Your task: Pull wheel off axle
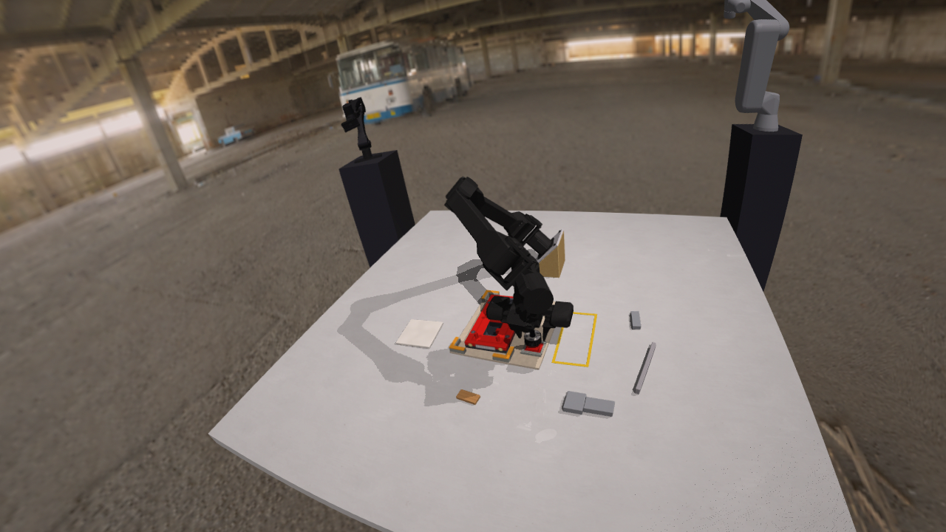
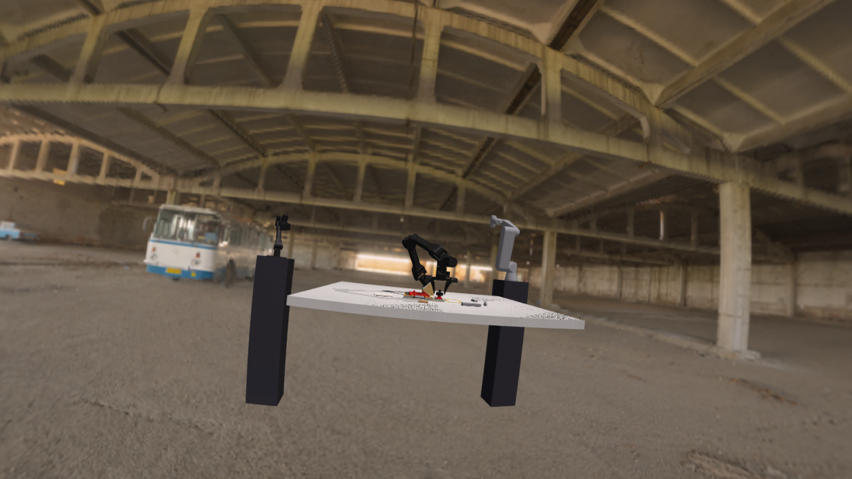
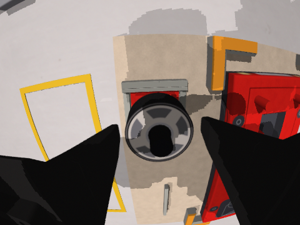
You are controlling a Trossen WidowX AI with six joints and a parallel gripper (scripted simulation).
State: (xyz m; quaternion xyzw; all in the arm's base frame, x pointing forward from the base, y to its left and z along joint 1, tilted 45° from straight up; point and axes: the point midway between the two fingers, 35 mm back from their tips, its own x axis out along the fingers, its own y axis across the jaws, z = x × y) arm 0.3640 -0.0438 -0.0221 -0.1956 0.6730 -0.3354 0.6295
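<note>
While the wheel (image 3: 159, 127) sits on its axle between the wide, empty jaws of the gripper (image 3: 159, 129), both sides should be squeezed evenly, then it should be pulled straight up.

A red car chassis (image 1: 488, 330) lies on a tan board (image 1: 529, 360) between orange corner brackets (image 1: 455, 343). Well apart on the white table (image 1: 661, 462) lie a white tile (image 1: 419, 332), a small brown block (image 1: 467, 396), two touching grey blocks (image 1: 587, 403), a grey rod (image 1: 643, 367) and a small grey piece (image 1: 635, 320). A bus (image 1: 397, 75) stands far behind.
</note>
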